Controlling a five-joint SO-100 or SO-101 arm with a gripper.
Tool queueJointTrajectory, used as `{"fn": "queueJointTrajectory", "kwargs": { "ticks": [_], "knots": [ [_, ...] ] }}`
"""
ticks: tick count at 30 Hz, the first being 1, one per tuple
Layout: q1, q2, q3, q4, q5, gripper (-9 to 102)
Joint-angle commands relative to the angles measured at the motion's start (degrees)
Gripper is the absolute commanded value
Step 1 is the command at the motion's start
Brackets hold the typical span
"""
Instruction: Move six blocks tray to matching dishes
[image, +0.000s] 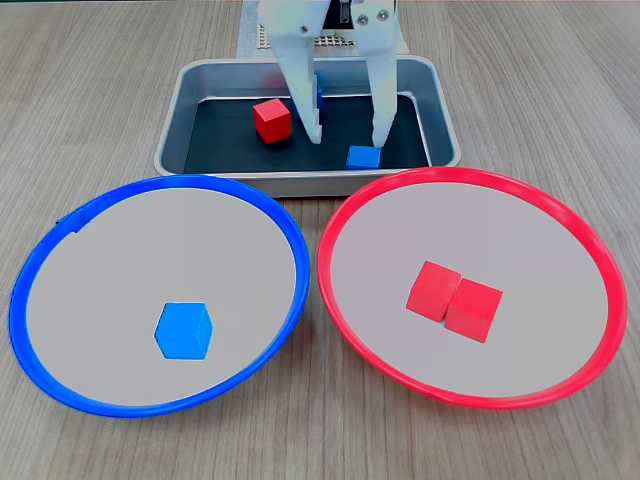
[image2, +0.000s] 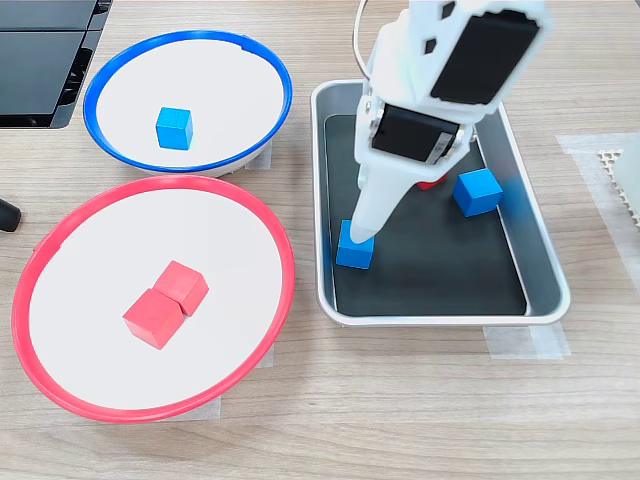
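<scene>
The tray (image: 440, 110) is showing brushed silver metal walls with a dull sheen around a flat matt black bottom. The blocks, such as the red block (image: 272, 120) inside it, are looking matt and smooth. Both the blue-rimmed dish (image: 60, 240) and the red-rimmed dish (image: 590, 250) are presenting glossy plastic rims around matt pale grey insides. The gripper (image: 345, 135) is appearing as smooth white plastic. The desk (image: 80, 100) is showing a matt pale wood-grain surface.

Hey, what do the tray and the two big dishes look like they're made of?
The tray looks like brushed metal: silvery sheen on its raised sides, with a dark matte bottom. The blue-rimmed dish and red-rimmed dish seem plastic: glossy coloured rims, flat pale grey insides.
</scene>
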Motion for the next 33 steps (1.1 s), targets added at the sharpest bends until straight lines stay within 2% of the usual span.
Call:
{"fn": "queueJointTrajectory", "kwargs": {
  "ticks": [1, 9, 13, 15, 18, 23, 26, 28, 30, 31, 32, 33],
  "knots": [
    [-1.41, -0.26, 0.18, -1.14, 0.09, 22],
    [-3.34, -5.71, 0.44, -4.83, 0.44, 19],
    [-3.78, -8.79, -0.97, -6.06, 0.26, 11],
    [-4.39, -9.49, -2.29, -5.63, 0.53, 2],
    [-4.48, -7.47, -3.52, 0.26, -0.09, 1],
    [-3.43, 1.58, -4.83, 18.98, -3.25, 1],
    [-1.58, 7.21, -6.77, 26.28, 0.18, 0],
    [0.97, 9.84, -8.0, 24.17, 6.94, 0],
    [4.75, 10.63, -8.7, 17.49, 13.18, 0],
    [7.29, 10.02, -8.7, 11.87, 15.56, 0],
    [10.46, 6.94, -8.61, 1.05, 19.34, 0],
    [11.43, 5.27, -8.88, -3.43, 21.01, 0]
  ]
}}
